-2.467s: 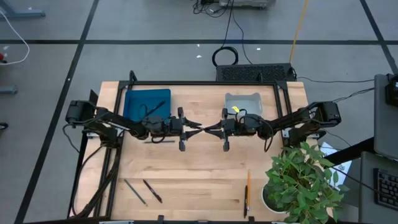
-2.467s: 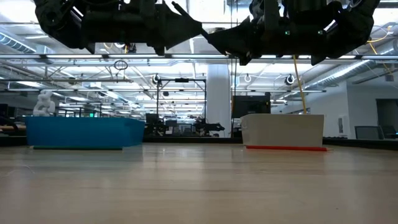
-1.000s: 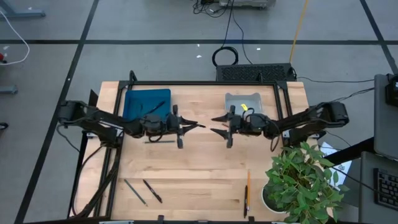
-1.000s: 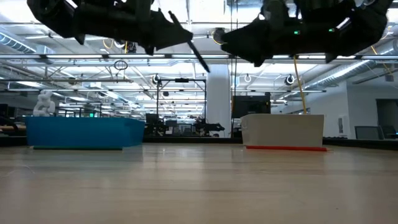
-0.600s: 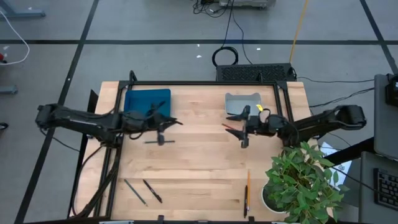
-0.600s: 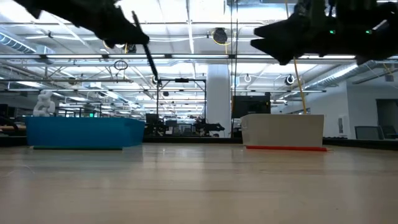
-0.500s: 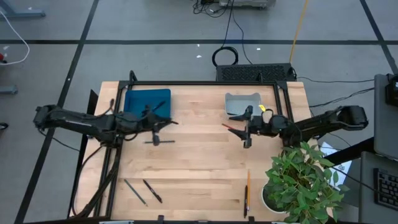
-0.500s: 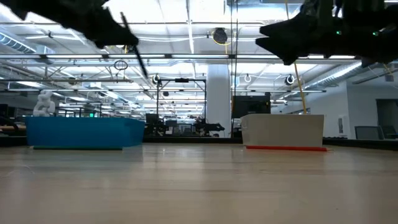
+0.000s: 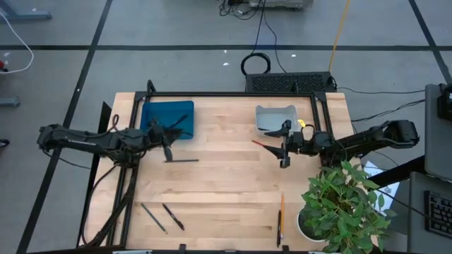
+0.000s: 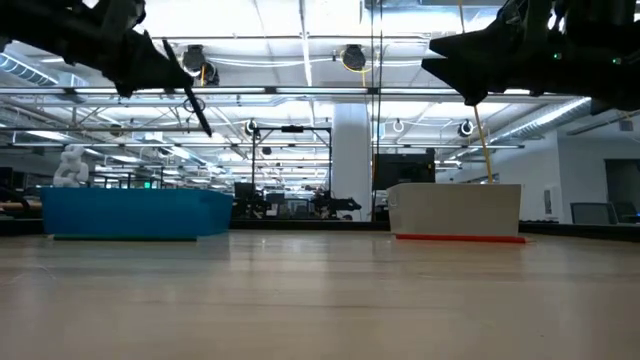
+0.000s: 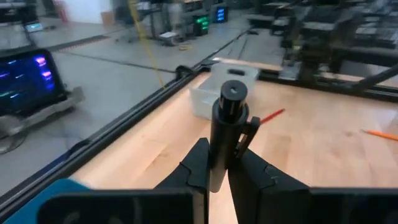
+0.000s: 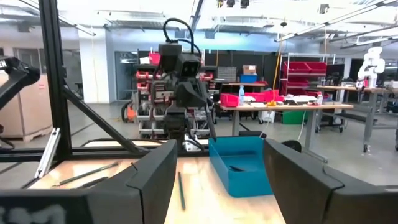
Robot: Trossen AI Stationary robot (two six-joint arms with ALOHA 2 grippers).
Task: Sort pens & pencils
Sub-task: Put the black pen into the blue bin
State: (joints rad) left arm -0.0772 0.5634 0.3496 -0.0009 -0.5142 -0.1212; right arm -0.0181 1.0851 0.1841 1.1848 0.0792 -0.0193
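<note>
While the left gripper hangs above the blue bin, its fingers pinch a black pen that stands up between them. Another dark stick lies in the blue bin. The right gripper, jaws spread wide and holding nothing, hovers just in front of the white bin; nothing clear shows inside it. A dark pen lies on the table near the blue bin, two more at the front left, and an orange pencil at the front right. A red pencil lies by the white bin.
</note>
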